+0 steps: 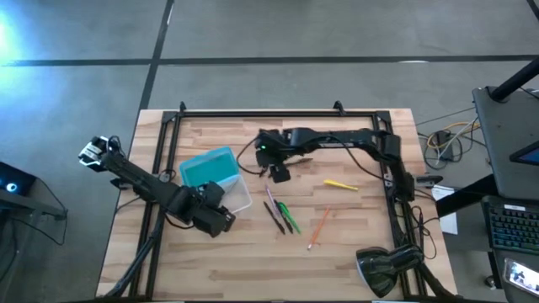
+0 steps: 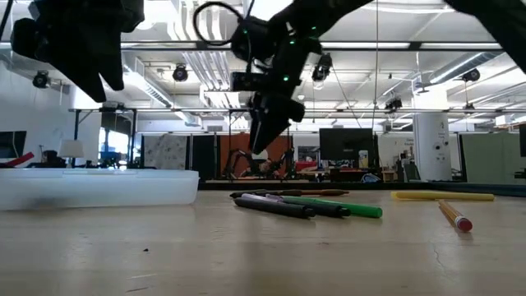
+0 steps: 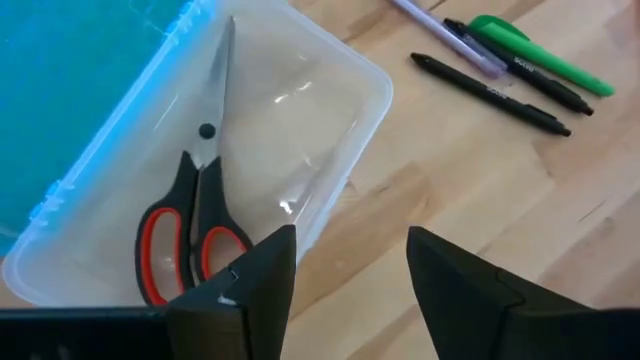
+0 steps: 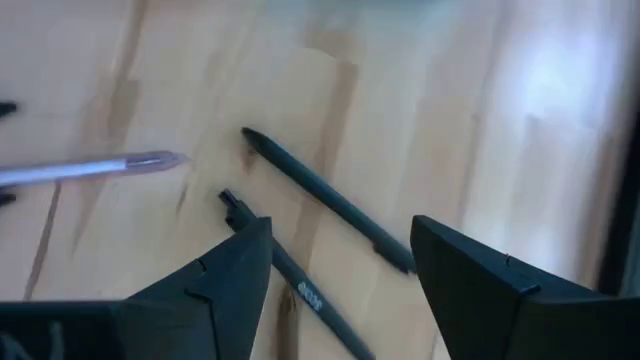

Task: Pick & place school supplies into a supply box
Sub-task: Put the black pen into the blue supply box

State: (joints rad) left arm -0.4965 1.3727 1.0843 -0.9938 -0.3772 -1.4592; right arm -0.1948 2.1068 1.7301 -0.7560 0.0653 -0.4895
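The supply box lies open, with its turquoise lid (image 1: 206, 167) flat on the table and its translucent tray (image 1: 238, 197) beside it. Red-handled scissors (image 3: 190, 225) lie flat inside the tray (image 3: 330, 120). My left gripper (image 3: 350, 270) is open, hovering over the tray's near rim (image 1: 215, 215). My right gripper (image 1: 280, 174) is open and up in the air (image 2: 267, 123) over the far ends of the dark pens (image 4: 330, 200). The dark pens (image 1: 274, 212), green marker (image 1: 289, 217), orange pencil (image 1: 318, 227) and yellow stick (image 1: 340, 184) lie flat on the table.
A pale lilac pen (image 4: 90, 170) lies with the dark pens. A black metal frame (image 1: 253, 112) borders the table. A black lamp-like object (image 1: 383, 268) sits at the near right corner. Bare wood shows at the near middle.
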